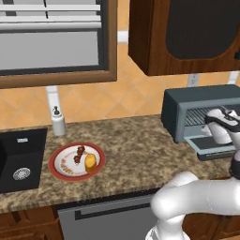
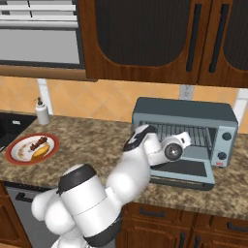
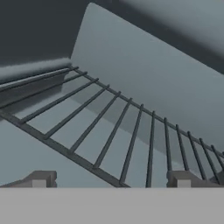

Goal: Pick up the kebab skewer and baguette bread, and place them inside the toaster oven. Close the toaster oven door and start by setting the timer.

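The kebab skewer (image 1: 78,154) (image 2: 38,144) and the golden baguette bread (image 1: 90,161) (image 2: 40,151) lie side by side on a red-rimmed plate (image 1: 58,171) (image 2: 14,157) at the counter's left. The grey-blue toaster oven (image 1: 187,101) (image 2: 184,109) stands at the right, its door (image 1: 208,145) (image 2: 186,169) folded down flat. My gripper (image 3: 110,180) (image 2: 185,138) reaches into the oven mouth, open, with nothing between its fingers. In the hand view the wire rack (image 3: 109,127) lies just ahead of the tips, bare.
A white soap dispenser (image 1: 58,123) (image 2: 42,112) stands against the tiled wall behind the plate. A black sink (image 1: 21,159) lies left of the plate. Dark wooden cabinets (image 1: 183,33) (image 2: 145,38) hang above the oven. My own arm crosses the counter's front edge.
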